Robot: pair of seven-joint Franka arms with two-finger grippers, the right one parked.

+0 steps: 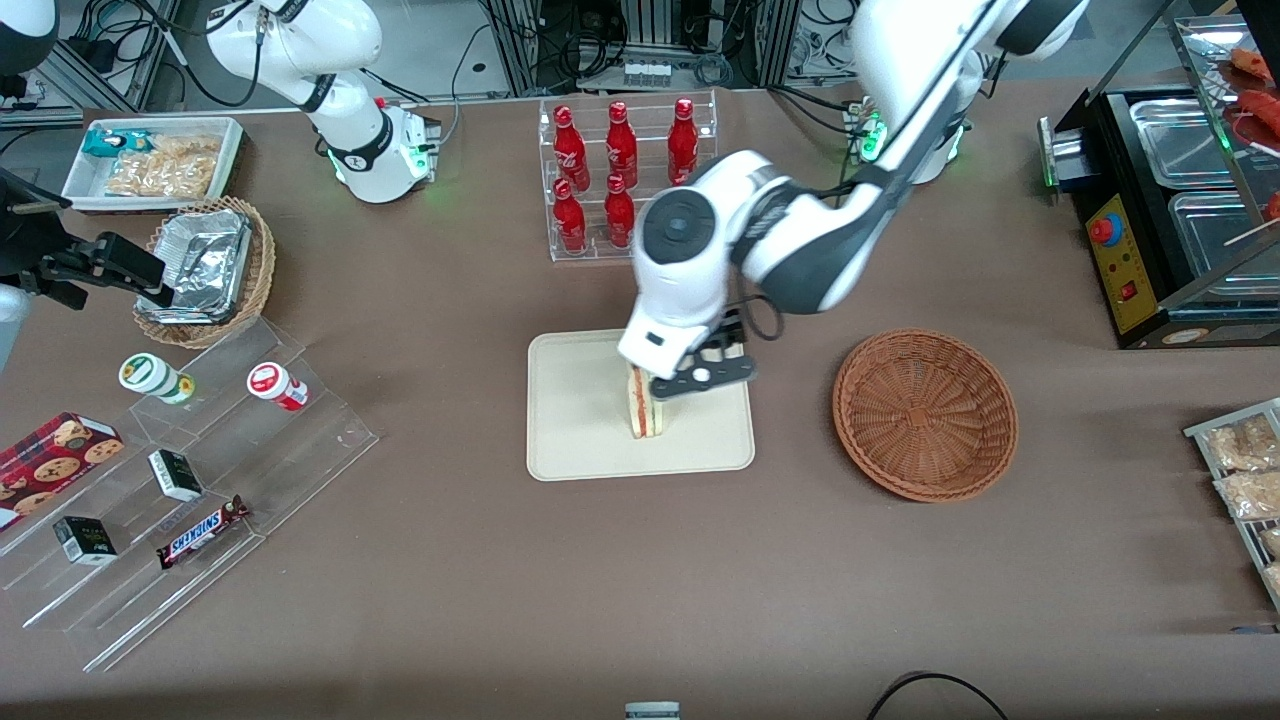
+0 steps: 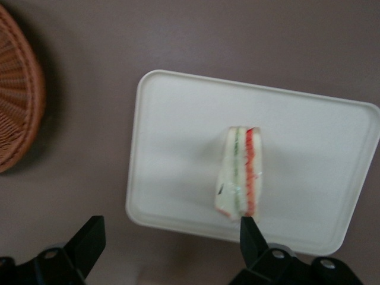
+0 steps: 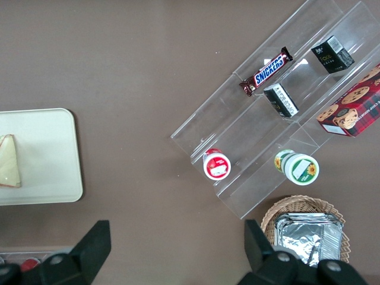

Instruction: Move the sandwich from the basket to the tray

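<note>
The gripper point(image 2: 169, 237) hangs high above the sandwich point(image 2: 240, 172), fingers spread wide and holding nothing. The sandwich stands on edge on the tray point(image 2: 172, 136) below it, with both fingertips well clear of it. A sideways drift while lifting would not touch it. The basket point(image 1: 925, 413), well apart from the gripper, looks emptied.

One sandwich point(image 1: 640, 408), one tray point(image 1: 580, 420), two baskets point(image 1: 925, 414), six red bottles point(image 1: 620, 172), two claws point(image 1: 690, 375).
</note>
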